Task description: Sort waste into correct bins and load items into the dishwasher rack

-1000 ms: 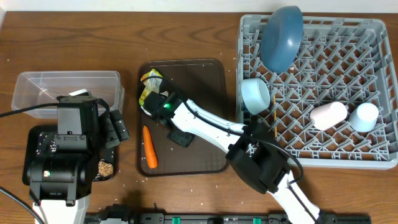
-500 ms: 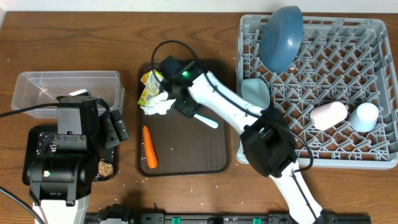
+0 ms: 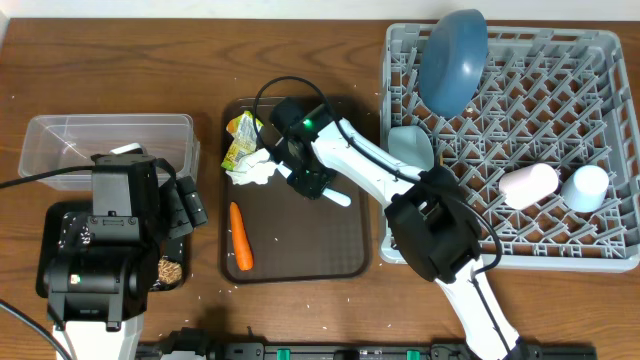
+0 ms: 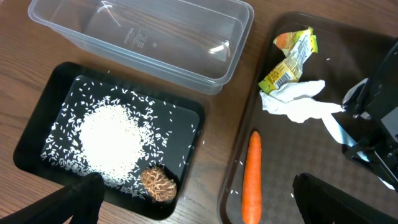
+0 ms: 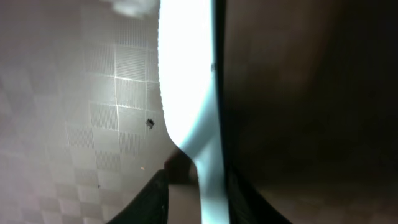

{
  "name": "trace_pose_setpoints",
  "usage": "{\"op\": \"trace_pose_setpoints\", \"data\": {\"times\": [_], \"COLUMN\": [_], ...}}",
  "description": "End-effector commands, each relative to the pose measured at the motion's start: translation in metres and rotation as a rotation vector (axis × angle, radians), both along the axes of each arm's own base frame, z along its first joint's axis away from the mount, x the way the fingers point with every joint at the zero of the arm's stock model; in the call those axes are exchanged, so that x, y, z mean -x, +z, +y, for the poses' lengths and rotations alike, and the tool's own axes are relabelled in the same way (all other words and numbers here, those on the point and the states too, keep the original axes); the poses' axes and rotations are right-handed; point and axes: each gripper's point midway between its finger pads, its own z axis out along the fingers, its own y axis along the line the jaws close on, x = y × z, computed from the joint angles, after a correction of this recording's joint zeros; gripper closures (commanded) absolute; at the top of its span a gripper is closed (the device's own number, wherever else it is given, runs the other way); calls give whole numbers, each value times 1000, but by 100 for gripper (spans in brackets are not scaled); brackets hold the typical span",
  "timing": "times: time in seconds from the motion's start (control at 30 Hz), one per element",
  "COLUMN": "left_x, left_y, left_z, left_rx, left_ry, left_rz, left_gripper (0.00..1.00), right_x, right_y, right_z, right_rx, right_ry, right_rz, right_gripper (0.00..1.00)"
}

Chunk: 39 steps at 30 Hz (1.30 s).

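Light blue plastic utensil point(image 3: 338, 197) lying on dark brown serving tray point(image 3: 300, 255), 3 o'clock from crumpled white tissue point(image 3: 258, 168). Right end effector point(image 3: 312, 182) straddling handle; not yet holding. Needing snug squeeze mid-handle, then straight lift.

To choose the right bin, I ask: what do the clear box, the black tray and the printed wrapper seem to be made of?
Clear box: apparently glossy plastic; see-through, with bright highlights.
Black tray: probably plastic, duller; moulded rounded corners.
Printed wrapper: likely thin plastic film or foil; shiny, creased, barcode printed.
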Motion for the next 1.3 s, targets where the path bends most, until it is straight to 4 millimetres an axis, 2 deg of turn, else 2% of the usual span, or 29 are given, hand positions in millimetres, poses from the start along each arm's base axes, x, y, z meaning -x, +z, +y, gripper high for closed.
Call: {"op": "trace_pose_setpoints", "data": {"times": [0.0,0.1,0.17,0.5,0.87,1.0,1.17,1.2,1.27], "left_x": [0,0,0,0,0,0,0,0,0], "left_y": [5,5,5,5,5,5,5,5,5], "left_z": [3,3,3,3,3,3,3,3,3], "left_rx": [-10,-10,-10,-10,-10,-10,-10,-10,-10], "left_ry": [15,14,14,14,14,15,15,15,14], "left_rz": [-12,-12,-12,-12,-12,-12,-12,-12,-12], "left_gripper": [2,2,2,2,2,2,2,2,2], "right_x": [9,11,8,7,-5,-8,-3,-3,-3], "right_y": [-12,-14,-15,-5,42,61,70,68,65], "right_z": [0,-5,-11,-12,-3,-3,3,2,0], "right_rx": [-3,13,45,71,-1,-33,-89,-87,-84], "right_ry": [5,-4,-34,-94,-126,-186,-158,-152,-135], "right_rz": [28,39,25,14,-55,-77,-43,-42,-42], "right_gripper": [81,97,99,99,99,99,99,98,84]}}
